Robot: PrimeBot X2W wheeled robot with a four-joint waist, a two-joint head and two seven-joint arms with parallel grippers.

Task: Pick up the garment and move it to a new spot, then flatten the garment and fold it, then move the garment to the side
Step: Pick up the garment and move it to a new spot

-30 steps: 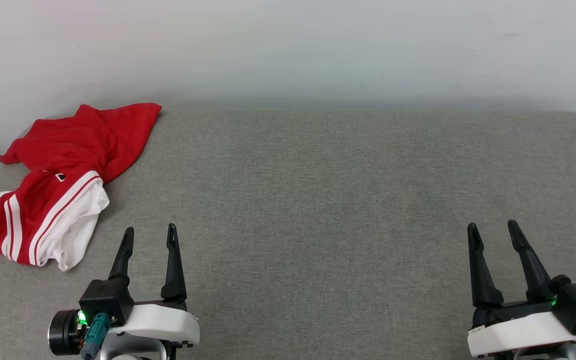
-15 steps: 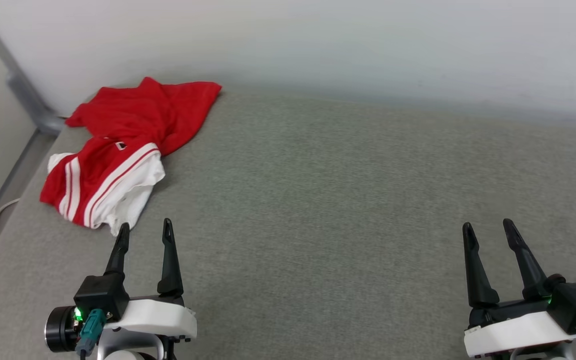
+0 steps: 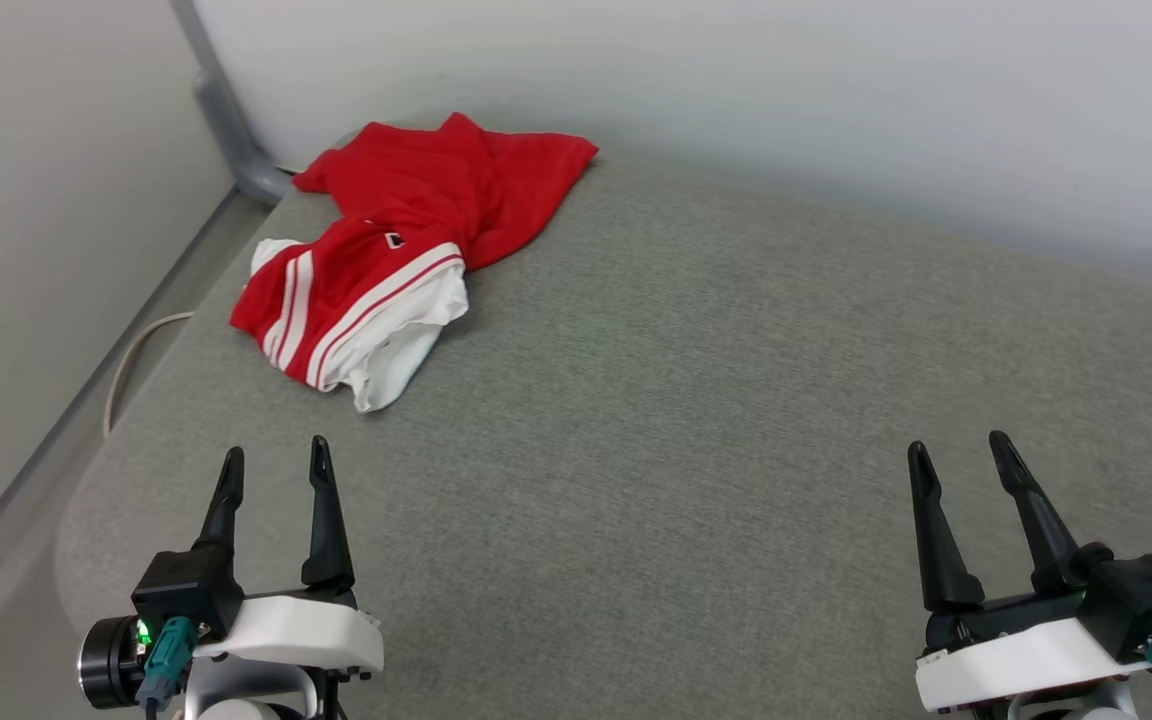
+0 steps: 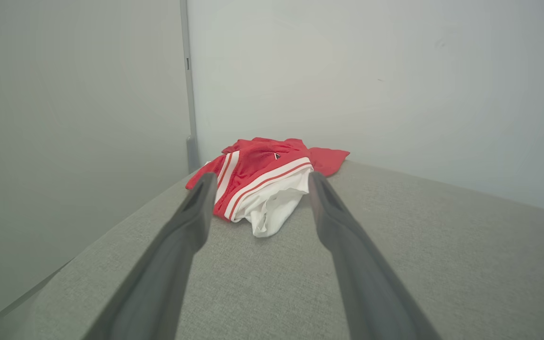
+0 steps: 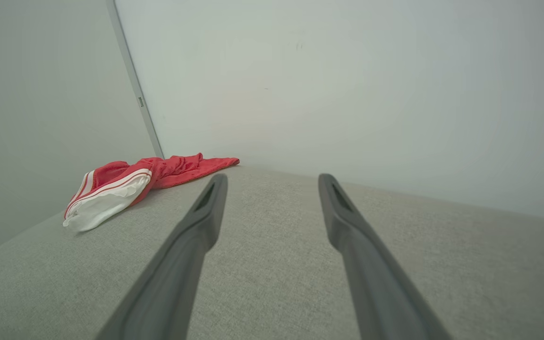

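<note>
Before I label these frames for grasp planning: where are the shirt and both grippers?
shirt [image 3: 456, 190]: head view, red body.
left gripper [image 3: 275, 447]: head view, midway between fingertips.
right gripper [image 3: 958, 442]: head view, midway between fingertips.

Head camera is looking forward and down from above the grey padded surface [image 3: 696, 400], turned toward its corner at 10 o'clock. It is framing the left gripper [image 3: 275, 450] at 7 o'clock and the right gripper [image 3: 958, 445] at 5 o'clock.

Left wrist camera is riding low over the surface, sighting along its own fingers [image 4: 177, 245]. It is facing the garment [image 4: 258, 184], which is lying near frame centre and fairly close.

Right wrist camera is riding equally low and facing the back wall [image 5: 347, 94]. It is standing farther off, with the garment at its 9 o'clock.

All three views are sharing the garment, the grey corner post [image 3: 246, 170] and that corner of the surface.
</note>
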